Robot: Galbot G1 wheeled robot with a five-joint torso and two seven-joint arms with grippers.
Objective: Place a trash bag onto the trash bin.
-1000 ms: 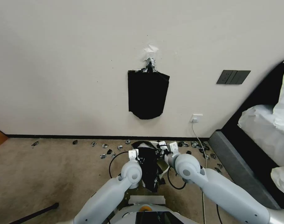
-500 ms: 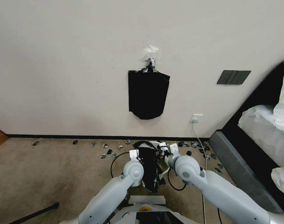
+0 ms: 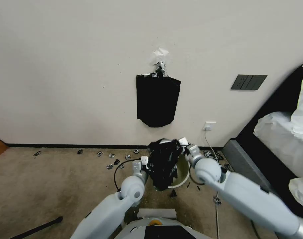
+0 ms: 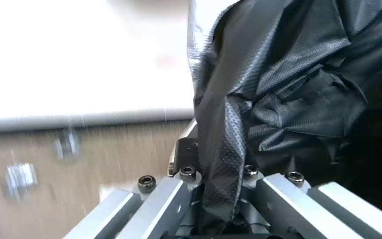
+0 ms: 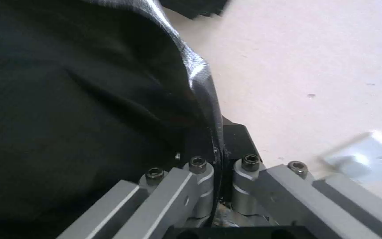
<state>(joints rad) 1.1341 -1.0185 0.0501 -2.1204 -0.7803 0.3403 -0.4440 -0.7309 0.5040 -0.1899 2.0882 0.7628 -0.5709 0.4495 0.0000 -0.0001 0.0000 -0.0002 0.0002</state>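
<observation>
Both grippers hold a thin, glossy, crinkled black plastic trash bag (image 3: 163, 162) in the air above a small round cream-white plastic trash bin (image 3: 181, 172) that stands on the beige carpeted floor (image 3: 52, 179) near the wall. The left gripper (image 3: 145, 163) pinches one edge of the bag — in the left wrist view its fingers (image 4: 186, 156) are closed tight on a twisted fold of the film (image 4: 222, 139), and the rest of the bag billows out beyond the fingertips. The right gripper (image 3: 184, 143) sits higher, at the bag's upper far side; in the right wrist view its fingers (image 5: 237, 132) clamp a thin seam of the bag (image 5: 89, 86), which spreads as a dark sheet to one side of them. Between the two sets of fingers the bag hangs bunched and slack, its lower end dangling in front of the bin's near rim — the bin's open mouth shows just beside it, toward the right gripper. On the cream wall (image 3: 75, 66) above, a flat, smooth black pack of bags (image 3: 157, 101) hangs from a silver clip (image 3: 160, 66). Small crumpled scraps (image 3: 111, 164) litter the floor along the black baseboard, and a white cable (image 3: 212, 146) runs down from a wall socket (image 3: 209, 126) beyond the right gripper.
</observation>
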